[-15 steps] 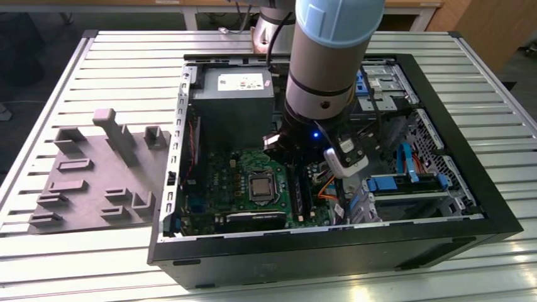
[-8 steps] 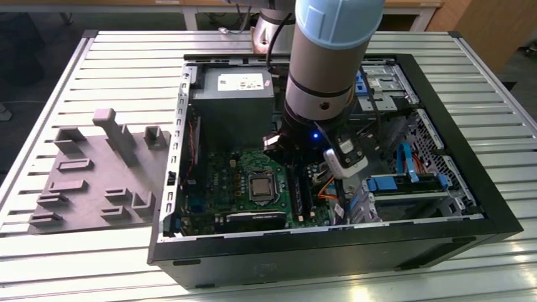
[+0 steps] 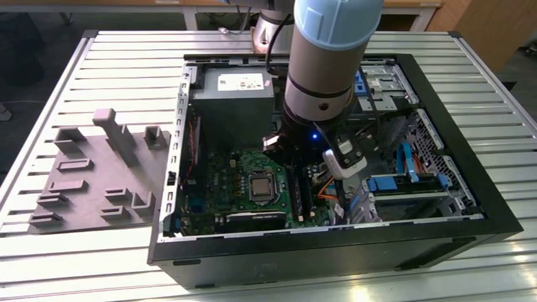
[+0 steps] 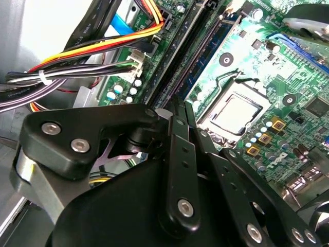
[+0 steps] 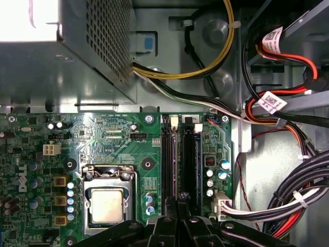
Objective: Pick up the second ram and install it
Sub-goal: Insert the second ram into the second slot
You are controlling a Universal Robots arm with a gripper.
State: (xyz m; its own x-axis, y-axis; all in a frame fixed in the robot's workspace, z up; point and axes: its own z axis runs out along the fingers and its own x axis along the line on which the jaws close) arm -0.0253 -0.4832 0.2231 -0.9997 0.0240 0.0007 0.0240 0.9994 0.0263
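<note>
Hand (image 5: 180, 198) reaches straight down over the motherboard (image 5: 110, 139), fingers together above the black slots (image 5: 180, 159).

Table: I see a slatted metal table (image 3: 100, 63) under everything
Fixture block: a grey block with upright posts (image 3: 97, 173) lies on the table, at the exterior view's left of the case, apart from it
Computer case: an open black case (image 3: 470, 236) stands on the table
Motherboard: a green board (image 5: 110, 139) lies flat in the case
Processor: a silver square chip (image 5: 107, 205) sits in its socket on the board
Power supply: a grey metal box (image 3: 232, 94) at the far end of the case
Cables: I see yellow, black and red wires (image 5: 205, 69) running beside the board
</note>
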